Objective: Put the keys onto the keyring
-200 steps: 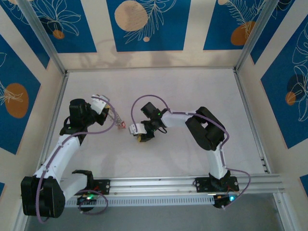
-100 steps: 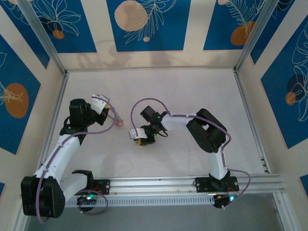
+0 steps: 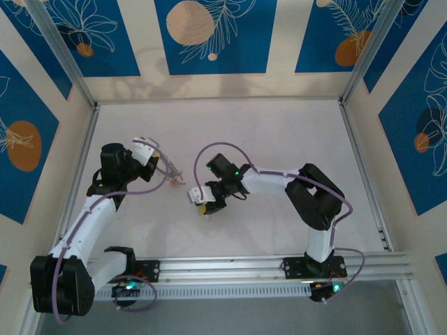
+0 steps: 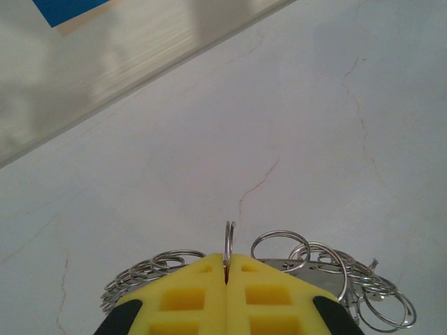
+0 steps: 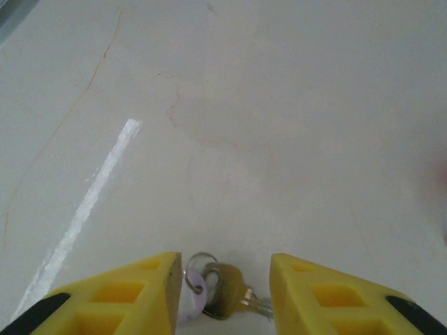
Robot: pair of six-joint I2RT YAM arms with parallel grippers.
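Steel sits in my left jaws: the two yellow pads (image 4: 188,300) are pressed flat together, clamped on one thin loop (image 4: 228,244) of the keyring (image 4: 328,269). That loop stands on edge in the seam between them. The rest of the keyring, a bunch of small silvery rings, fans out to both sides just beyond the pad tips and above the pale, hairline-cracked surface (image 4: 293,105). From above, the keyring (image 3: 174,177) juts from my left arm's tip toward the middle of the surface, with a reddish speck at its far end too small to make out.

My right jaws stand apart, with a clear gap between the pads (image 5: 133,289). In that gap a key (image 5: 227,296) lies on the surface. It has a brassy head, a whitish-pink tag and a small wire ring (image 5: 200,259) through it. The tag lies just beside the pad on the left of the wrist view; I cannot tell whether they touch. The other pad is apart from it. A white stripe (image 5: 91,195) runs along the surface ahead.
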